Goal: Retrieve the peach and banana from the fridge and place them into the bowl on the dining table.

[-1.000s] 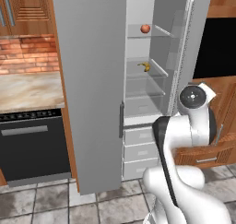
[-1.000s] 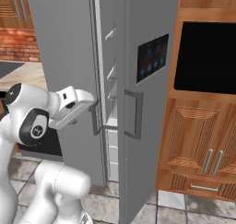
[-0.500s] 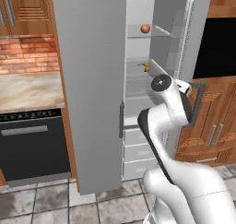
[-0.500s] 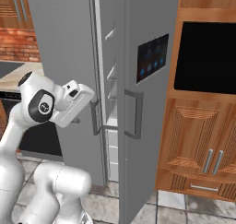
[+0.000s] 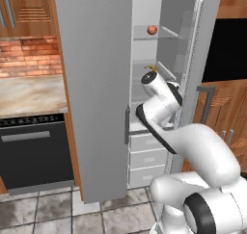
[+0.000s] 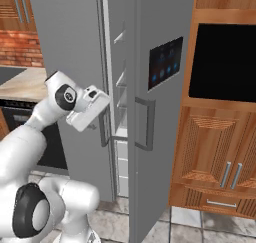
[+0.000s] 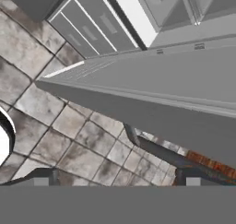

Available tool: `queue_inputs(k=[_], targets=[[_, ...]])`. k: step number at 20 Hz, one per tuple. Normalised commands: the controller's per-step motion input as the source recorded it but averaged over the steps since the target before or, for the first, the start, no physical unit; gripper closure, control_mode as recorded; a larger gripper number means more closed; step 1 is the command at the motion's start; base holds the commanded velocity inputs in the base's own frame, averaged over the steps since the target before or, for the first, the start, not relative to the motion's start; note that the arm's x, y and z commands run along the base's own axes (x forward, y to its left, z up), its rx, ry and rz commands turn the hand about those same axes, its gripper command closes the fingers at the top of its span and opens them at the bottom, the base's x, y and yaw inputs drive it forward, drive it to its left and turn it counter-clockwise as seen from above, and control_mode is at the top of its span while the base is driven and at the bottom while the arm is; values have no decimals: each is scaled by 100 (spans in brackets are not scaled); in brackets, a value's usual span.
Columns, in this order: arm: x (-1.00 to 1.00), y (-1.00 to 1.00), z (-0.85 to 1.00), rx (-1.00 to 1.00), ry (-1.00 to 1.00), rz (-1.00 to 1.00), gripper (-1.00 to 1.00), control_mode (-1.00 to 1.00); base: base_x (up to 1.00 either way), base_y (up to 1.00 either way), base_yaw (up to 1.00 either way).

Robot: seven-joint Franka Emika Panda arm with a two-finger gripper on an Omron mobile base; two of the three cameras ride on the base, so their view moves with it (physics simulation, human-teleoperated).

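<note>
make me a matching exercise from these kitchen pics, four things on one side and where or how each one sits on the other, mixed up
Things:
1. small round reddish-orange peach
2. curved yellow banana
3. tall grey two-door fridge
4. white fridge drawers

Places or states:
A. stacked at the bottom of the open compartment
B. on the upper glass shelf
C. right door swung open, left door shut
D. on the shelf below the top one, just above the arm's joint

Pairs: 1-B, 2-D, 3-C, 4-A
</note>
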Motion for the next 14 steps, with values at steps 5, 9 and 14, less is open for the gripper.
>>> queue_inputs(k=[5,9,14], targets=[[54,-2,-59,-12,0,-7,-100,-100,0,0,0],[45,-27,-37,-3,0,-9,-100,-100,0,0,0],[42,-50,-26,0,0,-5,-100,-100,0,0,0]])
